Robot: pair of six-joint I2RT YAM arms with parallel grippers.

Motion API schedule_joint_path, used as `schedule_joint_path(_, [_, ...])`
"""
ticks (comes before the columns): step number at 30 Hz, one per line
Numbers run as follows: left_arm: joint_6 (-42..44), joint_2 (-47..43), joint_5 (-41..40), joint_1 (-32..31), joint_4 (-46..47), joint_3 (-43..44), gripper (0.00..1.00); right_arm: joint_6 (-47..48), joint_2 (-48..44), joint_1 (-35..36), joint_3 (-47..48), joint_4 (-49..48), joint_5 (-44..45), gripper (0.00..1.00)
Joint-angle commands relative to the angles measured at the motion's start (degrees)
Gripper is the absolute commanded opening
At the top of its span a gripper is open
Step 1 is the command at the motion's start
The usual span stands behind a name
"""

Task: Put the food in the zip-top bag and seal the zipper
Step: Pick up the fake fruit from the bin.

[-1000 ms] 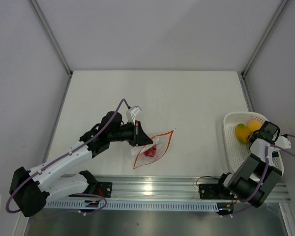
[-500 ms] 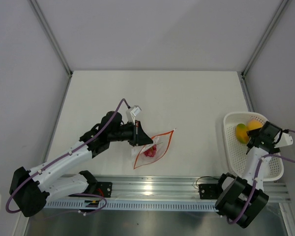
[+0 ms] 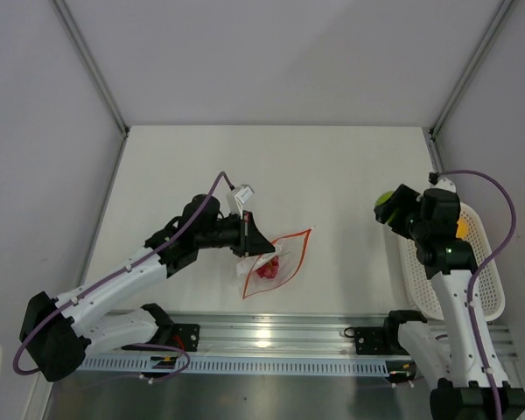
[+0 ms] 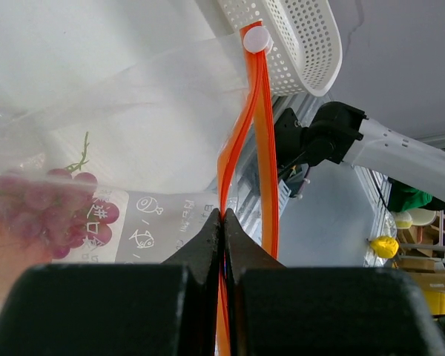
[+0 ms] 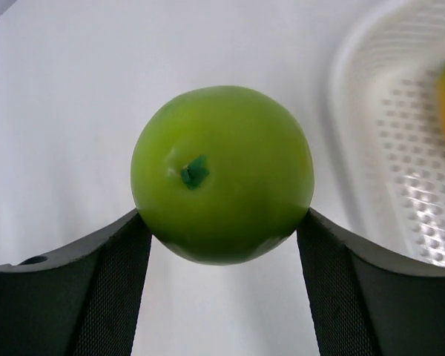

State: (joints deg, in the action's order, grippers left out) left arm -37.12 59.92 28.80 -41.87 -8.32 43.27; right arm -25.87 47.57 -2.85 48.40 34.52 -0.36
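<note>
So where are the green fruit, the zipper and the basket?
green fruit (image 5: 222, 174), right wrist view, centre of its skin
zipper (image 4: 256, 81), left wrist view, strip just below the tab
basket (image 4: 304, 44), left wrist view, its perforated wall

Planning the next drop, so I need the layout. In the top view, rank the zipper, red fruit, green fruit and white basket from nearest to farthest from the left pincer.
1. zipper: pinched in the left pincer itself.
2. red fruit: inside the zip-top bag, just beside.
3. green fruit: held by the right pincer, mid-right.
4. white basket: far right edge.
</note>
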Motion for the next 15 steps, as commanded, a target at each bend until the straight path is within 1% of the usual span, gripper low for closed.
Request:
schedule_joint_path(1, [-0.6,0.1,0.8,0.1,2.2,2.2,0.01,3.5,-2.7,7.8,4.8,4.8,-6.7,0.08])
schedule_joint_path(2, [-0.8,0.0,0.8,0.1,2.2,2.3,0.01,4.4,-2.9,11.8,5.4,5.0,-8.1,0.08])
schedule_joint_path(3, [-0.8,0.2,0.9,0.1,2.2,2.3,0.01,4.4,-3.0,13.8,5.7,5.3,-9.1,0.09])
schedule_joint_path(4, [-0.8,0.2,0.9,0.1,2.3,2.4,0.01,4.5,-3.4,16.0,5.7,4.2,-13.2,0.09])
schedule_joint_path(5, [-0.8,0.2,0.9,0.1,2.3,2.4,0.01,4.0,-3.6,18.1,5.3,3.5,-15.0,0.08])
schedule_joint_path(6, [-0.9,0.3,0.7,0.1,2.1,2.5,0.00,3.2,-4.8,23.4,5.0,2.6,-15.5,0.08])
schedule_joint_path(7, [-0.9,0.3,0.6,0.1,2.2,2.5,0.01,2.4,-5.5,26.3,4.4,0.6,-15.5,0.06])
schedule_joint_path(8, [-0.9,0.3,0.6,0.1,2.0,2.8,0.01,1.6,-6.1,29.4,3.6,-0.2,-14.3,0.05])
schedule_joint_path(9, [-1.1,0.2,0.5,0.0,1.8,2.9,0.01,0.3,-7.2,35.6,3.4,-0.9,-13.1,0.03])
schedule_joint_path(11, [-1.3,0.4,0.6,0.1,1.7,3.1,0.01,-0.2,-7.8,41.8,2.9,-3.1,-9.9,0.02])
schedule_joint_path(12, [-1.5,0.3,0.8,0.1,1.6,3.3,0.01,-0.3,-7.8,47.7,2.9,-4.1,-9.2,0.02])
schedule_joint_path(15, [-2.2,0.4,1.1,0.1,1.7,3.5,0.01,0.8,-5.1,56.1,4.0,-6.7,-5.7,0.02])
